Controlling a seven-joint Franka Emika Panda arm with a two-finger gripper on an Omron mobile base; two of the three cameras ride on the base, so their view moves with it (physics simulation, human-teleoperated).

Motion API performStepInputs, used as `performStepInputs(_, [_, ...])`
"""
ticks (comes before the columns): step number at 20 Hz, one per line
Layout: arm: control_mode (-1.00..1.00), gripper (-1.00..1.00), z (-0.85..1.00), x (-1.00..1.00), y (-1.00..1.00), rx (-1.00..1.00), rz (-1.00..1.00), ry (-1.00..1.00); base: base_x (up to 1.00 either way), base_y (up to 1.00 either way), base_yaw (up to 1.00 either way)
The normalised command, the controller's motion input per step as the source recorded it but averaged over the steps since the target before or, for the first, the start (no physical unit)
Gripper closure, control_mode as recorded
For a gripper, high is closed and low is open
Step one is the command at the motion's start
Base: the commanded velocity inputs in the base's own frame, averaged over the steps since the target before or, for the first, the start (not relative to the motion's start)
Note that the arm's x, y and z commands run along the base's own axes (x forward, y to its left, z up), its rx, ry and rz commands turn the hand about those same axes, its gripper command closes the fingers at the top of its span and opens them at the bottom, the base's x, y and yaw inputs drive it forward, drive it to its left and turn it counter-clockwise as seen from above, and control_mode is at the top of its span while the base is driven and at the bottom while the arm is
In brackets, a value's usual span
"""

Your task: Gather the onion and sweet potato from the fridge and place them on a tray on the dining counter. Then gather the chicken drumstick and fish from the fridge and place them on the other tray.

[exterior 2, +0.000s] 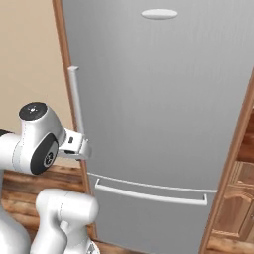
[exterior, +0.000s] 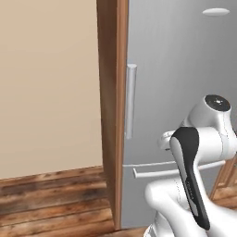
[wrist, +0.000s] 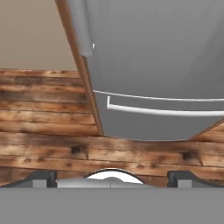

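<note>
The tall brushed-silver metal fridge [exterior 2: 163, 99] is looking matt and smooth, with only a soft sheen, and its doors are sitting shut. Its vertical grey bar handle [exterior: 130, 101] is coming across as satin metal, same as the long horizontal grey bar handle [exterior 2: 149, 194] lower down. The wood-brown frame [exterior: 111, 111] is showing smooth, faint grain. The plank wooden floor [wrist: 43, 113] is looking rougher, knotty and streaky. The plain beige wall [exterior: 46, 83] is reading flat and matt.

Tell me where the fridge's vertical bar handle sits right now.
The vertical bar handle runs down the left edge of the closed fridge door, beside the wood-brown frame, above the lower drawer's horizontal handle.
</note>
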Motion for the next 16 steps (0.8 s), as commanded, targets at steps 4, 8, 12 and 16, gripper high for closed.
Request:
performStepInputs(4, [1.00,-1.00,0.00,0.00,0.00,0.00,0.00,0.00,0.00,0.47,0.00])
performStepInputs(8, [1.00,-1.00,0.00,0.00,0.00,0.00,0.00,0.00,0.00,0.48,0.00])
performStepInputs(12, [1.00,-1.00,0.00,0.00,0.00,0.00,0.00,0.00,0.00,0.46,0.00])
performStepInputs(16, [1.00,-1.00,0.00,0.00,0.00,0.00,0.00,0.00,0.00,0.46,0.00])
